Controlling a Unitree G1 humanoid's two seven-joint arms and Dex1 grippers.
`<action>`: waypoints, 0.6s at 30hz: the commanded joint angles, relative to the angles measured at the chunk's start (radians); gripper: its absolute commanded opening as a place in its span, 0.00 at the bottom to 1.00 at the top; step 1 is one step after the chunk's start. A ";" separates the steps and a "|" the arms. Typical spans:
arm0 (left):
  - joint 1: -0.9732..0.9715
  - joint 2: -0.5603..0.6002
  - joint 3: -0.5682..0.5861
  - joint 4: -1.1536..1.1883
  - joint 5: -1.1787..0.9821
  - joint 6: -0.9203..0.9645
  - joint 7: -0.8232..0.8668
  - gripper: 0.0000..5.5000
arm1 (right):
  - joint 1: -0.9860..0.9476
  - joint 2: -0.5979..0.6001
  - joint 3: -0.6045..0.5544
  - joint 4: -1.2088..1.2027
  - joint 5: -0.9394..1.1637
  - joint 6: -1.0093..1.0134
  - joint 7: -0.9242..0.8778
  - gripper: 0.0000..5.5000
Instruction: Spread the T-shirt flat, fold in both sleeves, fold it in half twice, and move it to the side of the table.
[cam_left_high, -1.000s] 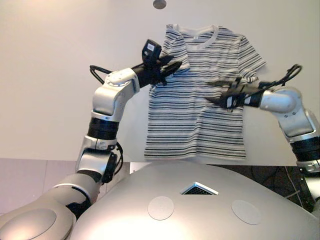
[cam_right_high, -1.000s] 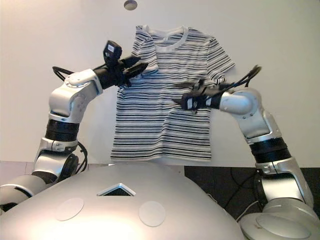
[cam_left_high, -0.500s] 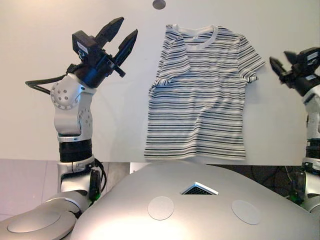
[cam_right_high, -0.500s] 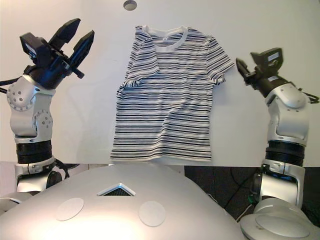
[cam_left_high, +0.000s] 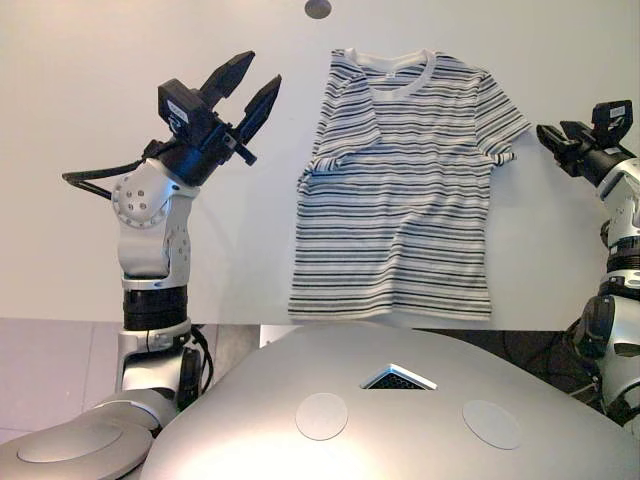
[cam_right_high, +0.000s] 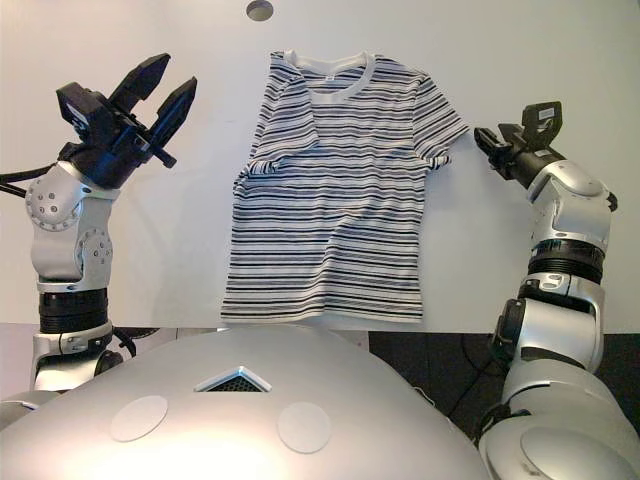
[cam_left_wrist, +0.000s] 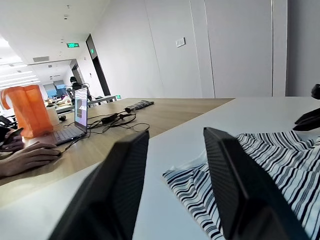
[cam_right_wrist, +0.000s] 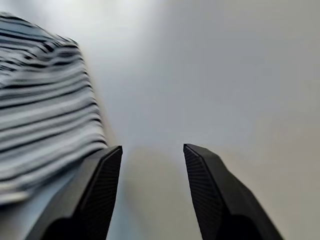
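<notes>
Well, I see the T-shirt (cam_left_high: 400, 190) on the counter (cam_left_high: 90, 230); left fingers (cam_left_high: 233, 73) wide, right fingers (cam_right_wrist: 97, 195) wide, flanking it.

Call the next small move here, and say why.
Probably slide the right gripper left to the right sleeve of the T-shirt and pinch its edge to fold it inward. That sleeve lies spread out, while the left sleeve looks folded in already. The right gripper is open, just beside the sleeve; the left gripper is open, off the cloth.

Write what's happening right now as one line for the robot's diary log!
T-shirt: flat on table, left sleeve folded in | left claw: open, raised | right claw: open, beside right sleeve
</notes>
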 joint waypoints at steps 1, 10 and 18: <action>0.001 0.008 -0.008 0.005 -0.007 0.019 0.006 0.37 | -0.026 0.013 -0.023 0.008 0.047 0.039 0.050 0.42; -0.018 0.004 -0.012 0.025 -0.006 0.041 0.013 0.37 | -0.013 0.038 -0.043 -0.073 0.130 0.145 0.136 0.42; -0.020 0.001 -0.016 0.026 0.000 0.042 0.018 0.37 | -0.011 0.056 0.010 -0.066 0.069 0.088 0.129 0.42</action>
